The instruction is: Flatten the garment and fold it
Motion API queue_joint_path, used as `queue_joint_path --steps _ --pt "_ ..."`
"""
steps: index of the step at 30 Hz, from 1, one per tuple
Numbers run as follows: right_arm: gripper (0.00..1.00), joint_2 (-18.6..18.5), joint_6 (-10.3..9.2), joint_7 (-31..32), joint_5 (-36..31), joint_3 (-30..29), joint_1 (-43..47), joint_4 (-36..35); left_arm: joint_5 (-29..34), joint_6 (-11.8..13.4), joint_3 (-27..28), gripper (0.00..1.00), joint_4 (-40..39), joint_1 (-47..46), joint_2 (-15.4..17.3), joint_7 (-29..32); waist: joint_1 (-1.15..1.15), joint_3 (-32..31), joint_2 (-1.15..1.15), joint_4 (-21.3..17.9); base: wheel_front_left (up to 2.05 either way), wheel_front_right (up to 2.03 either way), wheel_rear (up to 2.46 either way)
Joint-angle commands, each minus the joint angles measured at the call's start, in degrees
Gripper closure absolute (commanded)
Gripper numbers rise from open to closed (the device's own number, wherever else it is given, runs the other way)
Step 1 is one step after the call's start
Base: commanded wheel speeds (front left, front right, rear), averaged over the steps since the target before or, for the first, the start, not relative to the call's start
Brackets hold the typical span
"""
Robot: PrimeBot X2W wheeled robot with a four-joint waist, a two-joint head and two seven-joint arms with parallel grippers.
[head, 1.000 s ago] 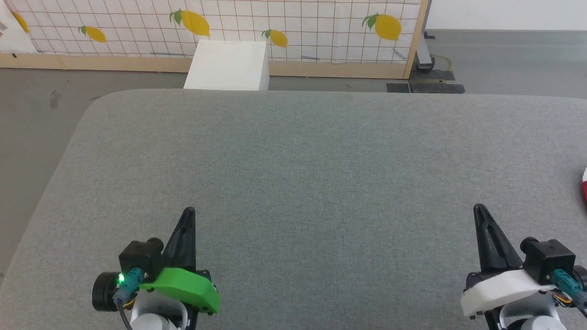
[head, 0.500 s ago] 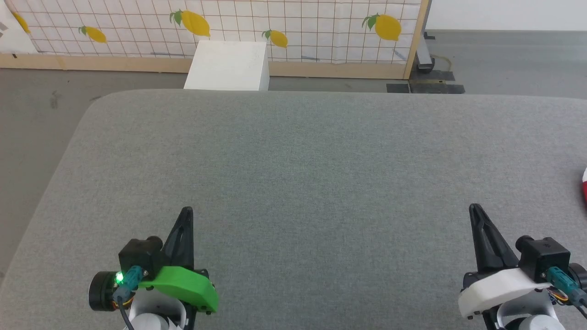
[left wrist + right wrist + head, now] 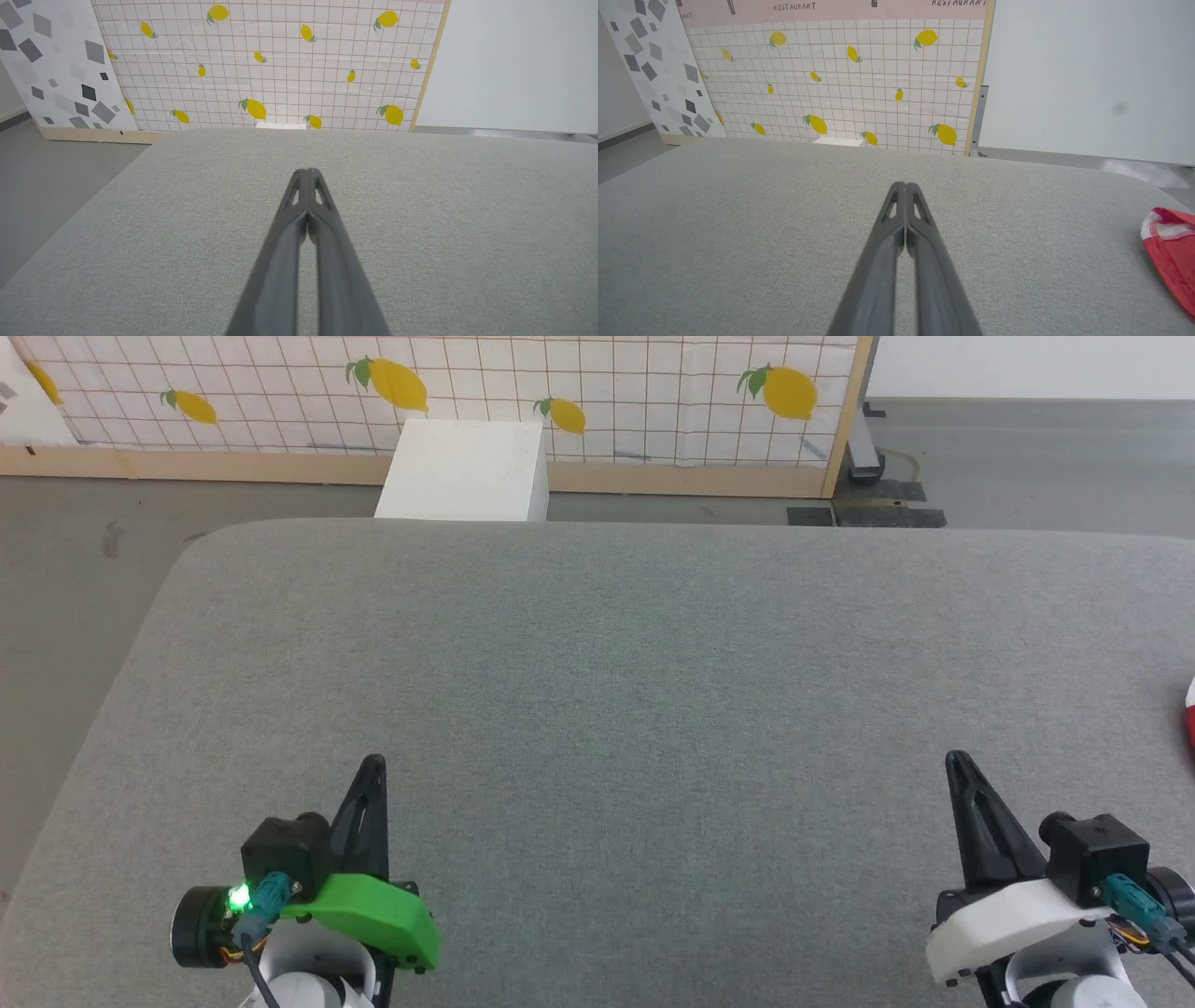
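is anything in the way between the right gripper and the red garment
Nothing visible does. Plain grey table runs from the right gripper, jaws shut, across to the garment, whose edge shows off to its right.

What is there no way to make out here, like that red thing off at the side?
- The garment: cut off by the right edge in both the right wrist view and the head view, so its full shape, any print and how it lies cannot be told.
- The white box: in the head view its base is hidden behind the far edge of the table.
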Motion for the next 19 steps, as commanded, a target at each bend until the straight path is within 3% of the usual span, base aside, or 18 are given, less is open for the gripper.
queue_joint_path --steps 1,19 --pt "1.0 0.09 -0.06 0.33 -0.6 0.26 -0.62 -0.44 0.46 0.36 0.29 1.0 -0.39 0.99 -0.18 0.34 0.0 0.0 0.0 0.0 0.0 0.0 0.0" --pt "1.0 0.11 -0.07 2.23 -1.47 1.23 -0.81 -1.3 2.52 1.31 0.96 1.0 -2.19 1.42 -0.23 2.66 0.0 -0.08 0.0 0.02 0.0 0.0 0.0"
